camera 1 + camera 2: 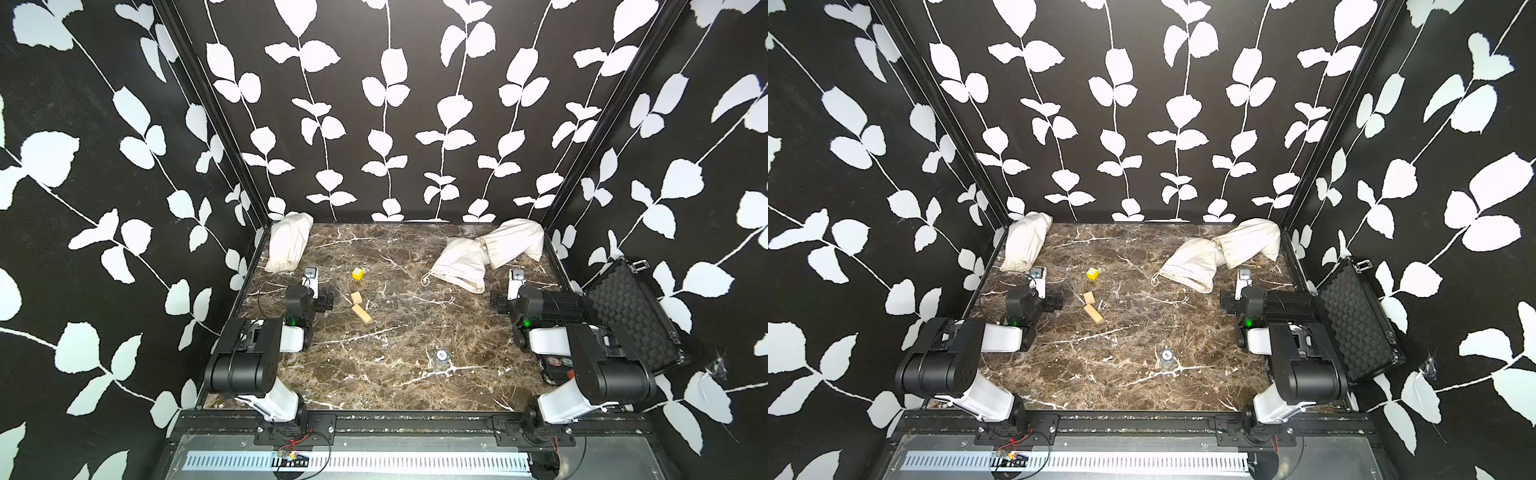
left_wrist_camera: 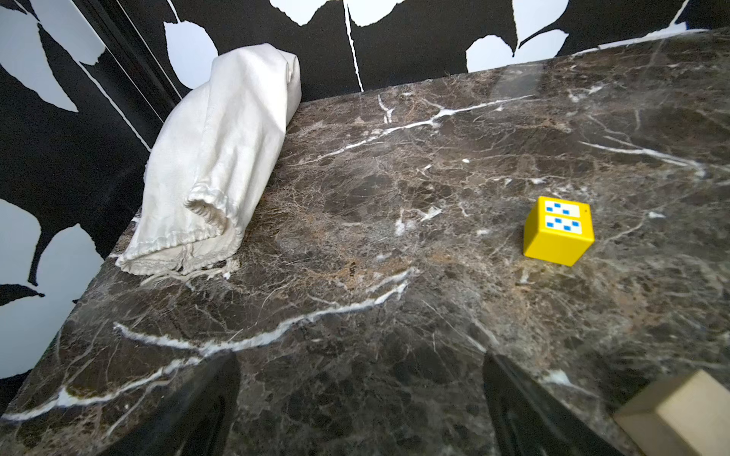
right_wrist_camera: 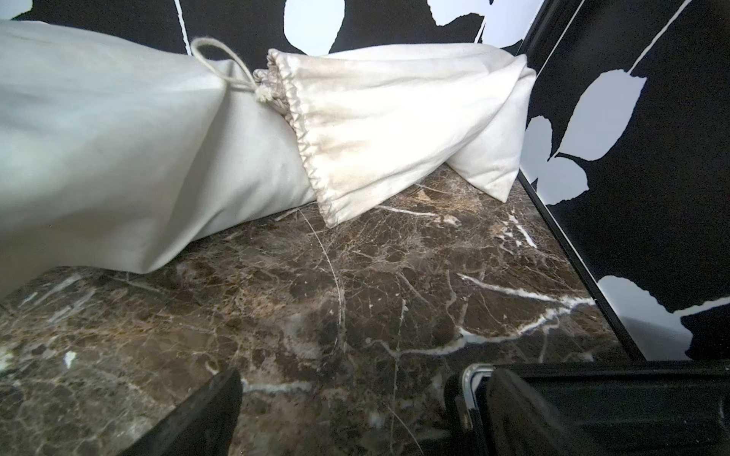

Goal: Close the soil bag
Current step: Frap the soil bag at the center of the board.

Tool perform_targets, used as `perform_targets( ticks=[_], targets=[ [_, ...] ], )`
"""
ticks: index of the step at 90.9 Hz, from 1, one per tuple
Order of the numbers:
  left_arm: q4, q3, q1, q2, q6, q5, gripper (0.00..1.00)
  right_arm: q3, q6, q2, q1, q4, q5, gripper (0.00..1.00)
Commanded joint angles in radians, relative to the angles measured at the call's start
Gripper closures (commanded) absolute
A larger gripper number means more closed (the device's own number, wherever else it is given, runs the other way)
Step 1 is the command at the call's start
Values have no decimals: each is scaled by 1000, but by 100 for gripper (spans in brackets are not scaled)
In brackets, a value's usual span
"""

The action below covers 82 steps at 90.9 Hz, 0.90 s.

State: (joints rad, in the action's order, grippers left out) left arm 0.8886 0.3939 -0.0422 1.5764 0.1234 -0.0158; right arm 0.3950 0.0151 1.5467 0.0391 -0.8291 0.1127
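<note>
Three white cloth drawstring bags lie at the back of the marble table (image 1: 395,365). One bag (image 1: 289,241) (image 2: 213,158) rests in the back left corner with its gathered mouth toward the front. Two lie at the back right: a flat bag (image 1: 459,266) (image 3: 118,158) with a cord loop (image 1: 424,280), and a stained bag (image 1: 517,243) (image 3: 395,126) overlapping it. Which of them holds soil I cannot tell. My left gripper (image 1: 322,300) (image 2: 361,395) is open over bare marble, short of the left bag. My right gripper (image 1: 500,300) (image 3: 363,402) is open and holds nothing, in front of the right bags.
A yellow cube (image 1: 358,273) (image 2: 559,231) and two wooden blocks (image 1: 356,297) (image 1: 361,313) lie right of the left gripper. A small clear lidded jar (image 1: 441,356) stands at the front middle. An open black foam-lined case (image 1: 631,316) sits beside the right arm.
</note>
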Motion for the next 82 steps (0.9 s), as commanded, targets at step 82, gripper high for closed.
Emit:
perform_targets(
  ticks=[82],
  targets=[
    [-519,91,-124,-541,-72,-3,1,105,90,-662,143,723,-22,1]
  ],
)
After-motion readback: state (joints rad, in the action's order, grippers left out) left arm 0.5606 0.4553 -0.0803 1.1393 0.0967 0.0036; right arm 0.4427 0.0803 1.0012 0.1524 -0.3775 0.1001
